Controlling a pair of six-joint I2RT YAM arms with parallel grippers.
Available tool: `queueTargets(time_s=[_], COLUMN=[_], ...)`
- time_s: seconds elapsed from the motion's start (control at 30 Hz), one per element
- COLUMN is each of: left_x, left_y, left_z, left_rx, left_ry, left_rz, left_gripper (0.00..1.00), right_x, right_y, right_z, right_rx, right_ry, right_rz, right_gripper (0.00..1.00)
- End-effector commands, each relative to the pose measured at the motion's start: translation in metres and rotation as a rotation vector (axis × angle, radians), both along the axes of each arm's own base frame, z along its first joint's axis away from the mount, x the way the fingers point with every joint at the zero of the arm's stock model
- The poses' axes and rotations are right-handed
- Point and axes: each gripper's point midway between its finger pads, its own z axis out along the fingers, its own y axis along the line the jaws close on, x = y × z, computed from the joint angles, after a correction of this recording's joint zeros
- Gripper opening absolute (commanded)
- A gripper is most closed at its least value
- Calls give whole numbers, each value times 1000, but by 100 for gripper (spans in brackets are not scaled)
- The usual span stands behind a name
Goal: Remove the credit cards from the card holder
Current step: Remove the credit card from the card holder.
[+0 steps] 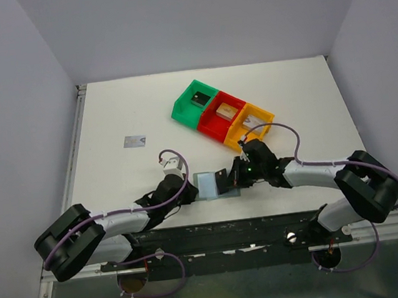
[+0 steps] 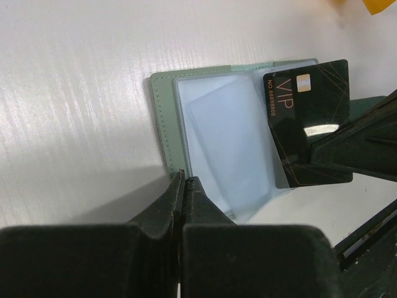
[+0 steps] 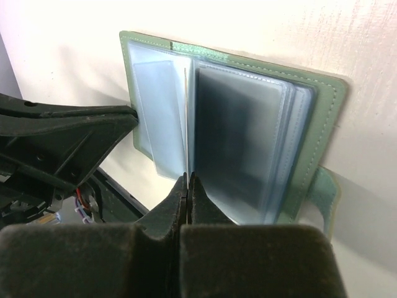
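Observation:
The card holder (image 1: 207,186) lies open near the table's front edge, its clear sleeves showing in the left wrist view (image 2: 217,124) and the right wrist view (image 3: 248,136). My left gripper (image 1: 193,187) (image 2: 185,179) is shut, its tips resting on the holder's left edge. My right gripper (image 1: 235,176) (image 3: 188,177) is shut on the black card (image 2: 307,118), marked VIP. It holds the card tilted over the holder's right half, and the card is seen edge-on in the right wrist view (image 3: 186,118). A silver-grey card (image 1: 135,141) lies flat on the table at the far left.
A green bin (image 1: 183,108), a red bin (image 1: 211,127) and an orange bin (image 1: 262,116) stand in a row behind the holder. The green one holds a dark flat thing, the red one a tan thing. The table's front edge is near the grippers.

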Motion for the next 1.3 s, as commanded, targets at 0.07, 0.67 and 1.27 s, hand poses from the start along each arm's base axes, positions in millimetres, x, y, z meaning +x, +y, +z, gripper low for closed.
queueTargets(time_s=[0.07,0.67,1.27], left_x=[-26,-9,-114], left_y=[30,42,-22], left_z=[-32,137,265], left_rx=[146,-45,-436], left_ry=[101,-174,-504], left_rz=[-25,52,-759], left_gripper=[0,84,83], right_x=[8,-25,-130], right_y=[-15,-5,5], right_z=[8,129,202], right_rx=[-86,42,319], right_ry=[-46,-318,-307], right_rz=[-25,373,935], right_gripper=[0,0,0])
